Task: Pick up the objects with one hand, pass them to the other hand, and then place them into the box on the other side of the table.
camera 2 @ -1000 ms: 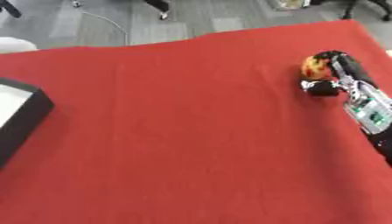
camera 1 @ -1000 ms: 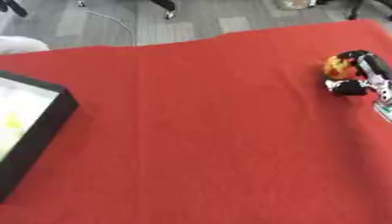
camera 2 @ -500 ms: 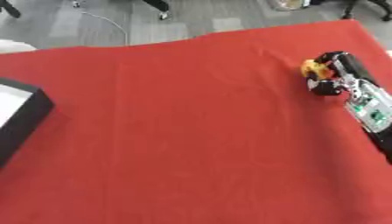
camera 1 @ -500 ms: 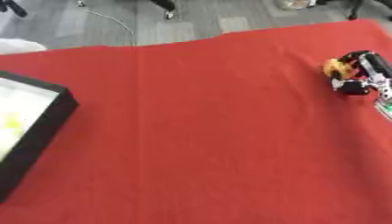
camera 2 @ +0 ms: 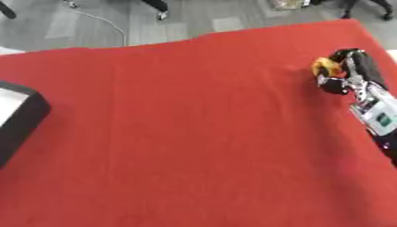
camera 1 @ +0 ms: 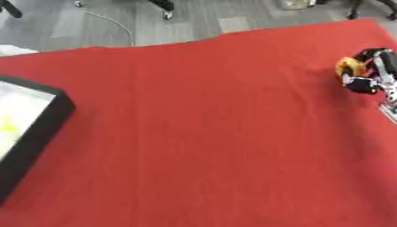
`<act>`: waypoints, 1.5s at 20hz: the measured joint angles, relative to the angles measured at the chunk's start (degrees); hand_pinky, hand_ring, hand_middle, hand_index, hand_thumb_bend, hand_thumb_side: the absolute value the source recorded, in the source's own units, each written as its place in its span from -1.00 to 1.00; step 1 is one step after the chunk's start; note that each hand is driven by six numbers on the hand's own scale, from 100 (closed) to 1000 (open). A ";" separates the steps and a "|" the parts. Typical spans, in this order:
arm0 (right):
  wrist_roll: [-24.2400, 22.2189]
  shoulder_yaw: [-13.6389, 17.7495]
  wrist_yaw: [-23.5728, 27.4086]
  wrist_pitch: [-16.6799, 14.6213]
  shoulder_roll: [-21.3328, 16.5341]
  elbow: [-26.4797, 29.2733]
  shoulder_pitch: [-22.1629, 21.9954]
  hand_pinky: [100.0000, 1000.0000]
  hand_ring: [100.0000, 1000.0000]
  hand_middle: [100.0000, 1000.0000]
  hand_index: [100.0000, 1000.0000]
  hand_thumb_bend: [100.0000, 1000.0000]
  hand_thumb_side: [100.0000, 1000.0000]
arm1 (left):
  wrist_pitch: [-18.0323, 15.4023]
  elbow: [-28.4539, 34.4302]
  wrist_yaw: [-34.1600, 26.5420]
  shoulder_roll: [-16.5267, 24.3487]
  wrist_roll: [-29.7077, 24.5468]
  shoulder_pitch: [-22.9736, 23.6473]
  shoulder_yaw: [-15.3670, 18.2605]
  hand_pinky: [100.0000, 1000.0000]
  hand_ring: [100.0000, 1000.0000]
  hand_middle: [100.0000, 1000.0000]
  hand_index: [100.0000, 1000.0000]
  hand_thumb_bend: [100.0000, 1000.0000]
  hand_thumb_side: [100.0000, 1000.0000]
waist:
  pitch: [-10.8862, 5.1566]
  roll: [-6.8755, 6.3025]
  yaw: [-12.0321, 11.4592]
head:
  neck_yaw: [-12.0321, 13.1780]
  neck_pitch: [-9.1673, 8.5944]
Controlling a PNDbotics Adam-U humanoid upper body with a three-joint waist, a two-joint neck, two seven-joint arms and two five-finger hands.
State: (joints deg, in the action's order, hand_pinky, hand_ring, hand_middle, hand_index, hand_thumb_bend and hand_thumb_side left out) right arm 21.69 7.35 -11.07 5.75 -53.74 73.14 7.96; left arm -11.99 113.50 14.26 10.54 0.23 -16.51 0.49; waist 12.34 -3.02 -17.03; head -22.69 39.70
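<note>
Your right hand (camera 2: pixel 350 71), black with silver joints, sits at about 2 o'clock on the red cloth-covered table (camera 2: pixel 194 133), fingers curled around a small round orange-yellow object (camera 2: pixel 325 67) near the table's far right edge. The black-walled box with a white interior (camera 1: pixel 23 128) lies well apart at 9 o'clock. Your left hand is out of view
</note>
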 measured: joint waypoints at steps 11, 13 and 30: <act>-3.19 -0.69 10.19 1.95 0.99 26.60 0.36 -0.18 -0.01 -0.58 -0.83 -1.00 -1.00 | 3.65 -10.36 4.39 2.27 -3.91 1.41 -2.22 -0.35 -0.18 0.13 0.56 0.09 0.08 | -4.34 1.06 5.91 | 9.49 3.29; -4.57 -1.46 13.45 2.92 1.08 31.58 2.36 -0.18 -0.01 -0.58 -0.83 -1.00 -1.00 | 3.32 -14.58 5.60 2.27 -4.96 -0.87 -3.66 -0.35 -0.17 0.14 0.56 0.09 0.08 | -4.86 1.06 6.11 | 10.92 3.73; -20.42 -11.83 24.16 9.24 11.81 32.70 19.74 -0.21 0.00 -0.57 -0.83 -1.00 -1.00 | -11.20 -32.45 1.37 -15.53 -12.40 -25.01 -21.56 -0.24 -0.11 0.16 0.55 0.07 0.15 | -7.23 2.96 2.84 | 13.49 4.10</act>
State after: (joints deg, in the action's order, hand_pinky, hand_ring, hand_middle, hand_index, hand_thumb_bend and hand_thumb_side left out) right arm 1.27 -4.48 13.08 14.99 -41.93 105.84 27.69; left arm -23.19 81.04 15.63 -4.99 -12.17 -41.52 -21.06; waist 5.11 -0.07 -14.19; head -9.20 43.80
